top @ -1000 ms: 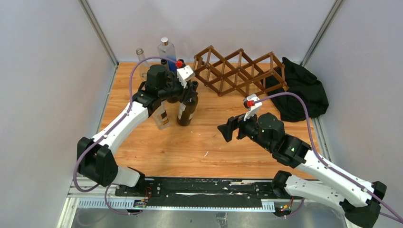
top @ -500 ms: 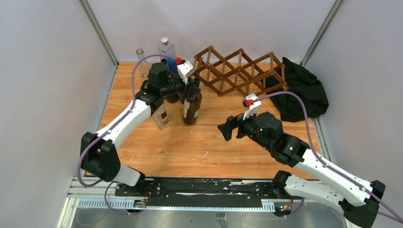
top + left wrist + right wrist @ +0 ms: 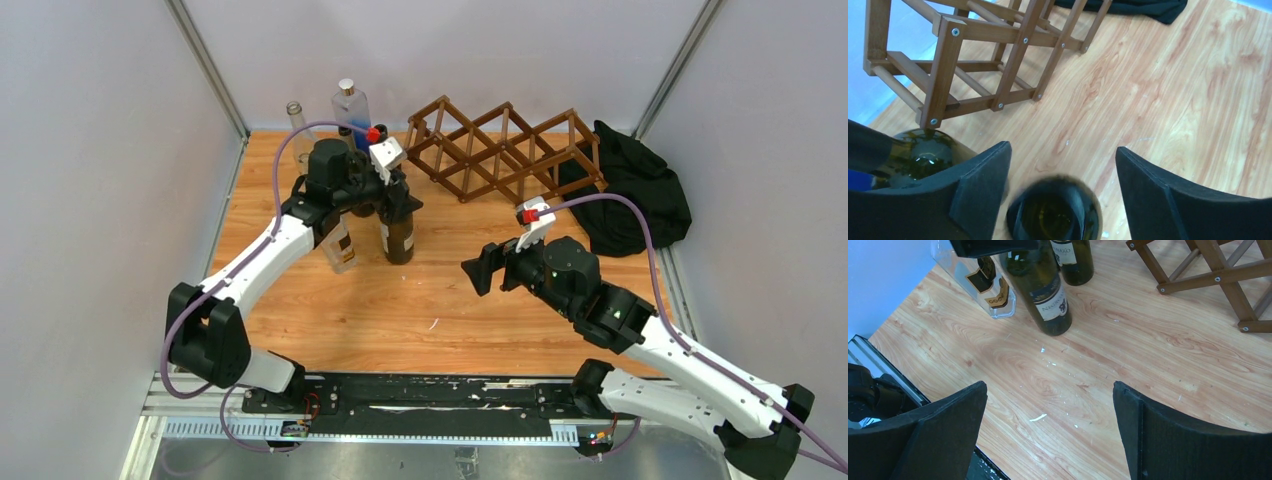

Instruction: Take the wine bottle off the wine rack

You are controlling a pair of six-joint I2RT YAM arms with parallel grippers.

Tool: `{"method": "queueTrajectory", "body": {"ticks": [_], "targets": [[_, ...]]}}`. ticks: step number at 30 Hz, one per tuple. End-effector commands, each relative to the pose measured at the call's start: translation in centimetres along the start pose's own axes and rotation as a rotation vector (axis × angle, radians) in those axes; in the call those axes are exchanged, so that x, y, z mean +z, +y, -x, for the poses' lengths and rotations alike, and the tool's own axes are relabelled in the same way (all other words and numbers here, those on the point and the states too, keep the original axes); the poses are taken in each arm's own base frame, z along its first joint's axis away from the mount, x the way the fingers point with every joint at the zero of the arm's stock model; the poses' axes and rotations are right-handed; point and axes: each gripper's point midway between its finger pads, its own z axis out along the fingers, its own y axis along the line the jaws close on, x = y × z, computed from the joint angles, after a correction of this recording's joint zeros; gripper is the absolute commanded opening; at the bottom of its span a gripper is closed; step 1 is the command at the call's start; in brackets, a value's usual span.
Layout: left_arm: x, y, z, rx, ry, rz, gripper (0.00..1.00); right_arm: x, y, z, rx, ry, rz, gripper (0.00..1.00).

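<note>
Left wrist view: my left pincer (image 3: pixel 1062 150) is spread around the neck of the wine bottle (image 3: pixel 1053 215), one pad on either side of the mouth. It isn't clamped, since a gap shows on the right pad's side. The bottle stands upright on the surface (image 3: pixel 400 310), near the left end of the wine rack (image 3: pixel 943 70) and not in it. Every diamond I can see is bare.

Removal looks done, so I judge this as the let-go step. Straddling the neck guards against a tip. Next call is to lift straight up without nudging the neck.

My right pincer (image 3: pixel 1049 390) hangs wide apart with nothing in it, high over mid-surface and facing the bottles, probably parked out of the way.

Labels, right wrist: the wine bottle's label reads "NEGRO…"; the rest is too small, possibly Negroamaro. The second dark bottle (image 3: pixel 1073 260) behind it shows "…MARO". The clear bottle (image 3: pixel 993 290) alongside has a gold-brown label I can't read. The black cloth (image 3: pixel 640 200) lies at the rack's right end.
</note>
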Motion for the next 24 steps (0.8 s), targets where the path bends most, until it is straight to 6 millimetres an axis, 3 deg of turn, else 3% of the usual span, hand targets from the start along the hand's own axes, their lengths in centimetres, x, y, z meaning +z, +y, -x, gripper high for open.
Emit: {"method": "queueTrajectory", "body": {"ticks": [1, 3, 10, 16, 20, 22, 24], "targets": [[-1.4, -0.4, 0.7, 0.006, -0.014, 0.002, 0.92, -0.3, -0.7, 0.4, 0.006, 0.001, -0.036, 0.99], [-1.8, -0.5, 0.8, -0.002, -0.008, 0.001, 1.0, -0.3, -0.6, 0.6, 0.006, 0.0, -0.034, 0.99], [-3.6, -0.2, 3.1, -0.05, 0.008, 0.061, 1.0, -0.6, -0.3, 1.2, 0.007, 0.003, -0.026, 1.0], [-6.1, -0.8, 8.3, -0.079, 0.022, 0.054, 1.0, -1.2, -0.3, 1.7, 0.016, 0.005, -0.031, 1.0], [-8.8, -0.6, 11.8, -0.086, 0.035, 0.099, 1.0, -1.9, -1.1, 2.3, 0.01, -0.004, -0.068, 1.0], [-10.8, 0.5, 13.5, -0.104, 0.033, 0.169, 1.0, -2.2, -2.1, 2.3, 0.004, -0.002, -0.123, 1.0], [-13.6, 2.6, 13.9, -0.148, 0.038, 0.261, 1.0, -2.8, -3.8, 2.0, -0.016, 0.012, -0.213, 1.0]]}}
